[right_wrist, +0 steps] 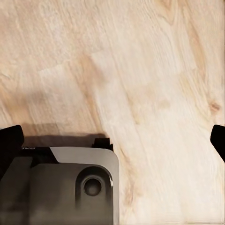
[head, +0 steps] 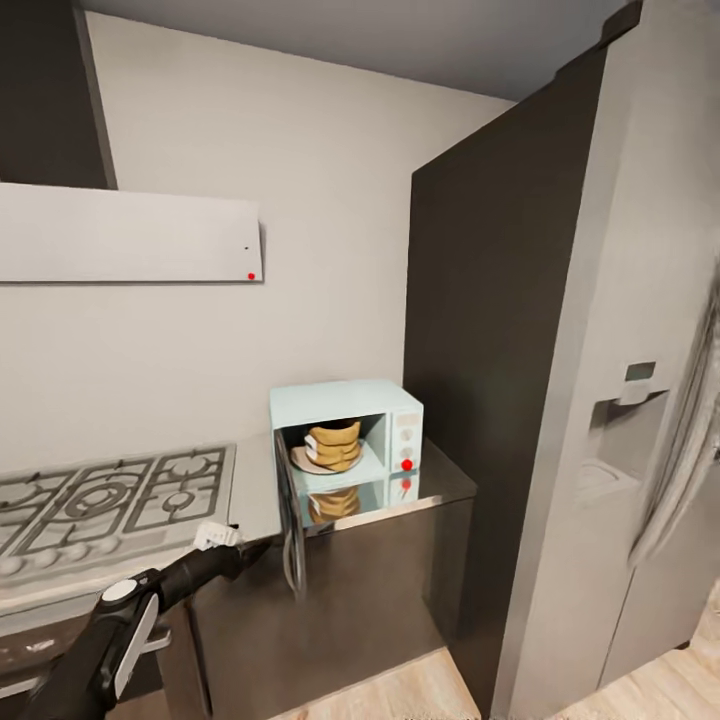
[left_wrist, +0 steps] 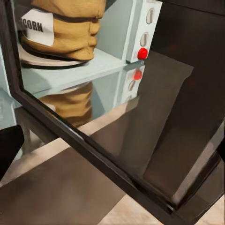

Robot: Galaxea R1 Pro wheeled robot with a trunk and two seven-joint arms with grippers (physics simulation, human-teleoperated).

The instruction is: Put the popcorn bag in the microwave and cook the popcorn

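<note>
The tan-brown cloth popcorn bag [head: 334, 445] with its thick rolled rim sits on a pale round plate [head: 322, 463] inside the boxy mint-blue microwave [head: 345, 402], whose dark glass door [head: 292, 515] hangs open toward the robot. The microwave stands on the grey brushed-steel counter [head: 440, 478], beside the gas hob with grey grates [head: 110, 495] and under the white slanted hood [head: 130, 238].

The left tool [head: 262, 545] reaches from the black left arm [head: 140, 600] to the lower edge of the open door. Its tips are hidden against the door in the head view, so whether it is spread or pinching the door cannot be told. In the left wrist view the door's dark frame [left_wrist: 93, 159] runs slantwise just ahead of the tool; beyond the glass are the bag's white label [left_wrist: 36, 29], cut off at the door frame's edge, and a red knob [left_wrist: 142, 53] mirrored in the glossy counter.

In the right wrist view the right tool [right_wrist: 112, 140] is spread wide, its dark fingertips [right_wrist: 9, 140] cut off at both edges, over pale wooden floor [right_wrist: 140, 70] and a grey part of the robot's body [right_wrist: 70, 187].
</note>
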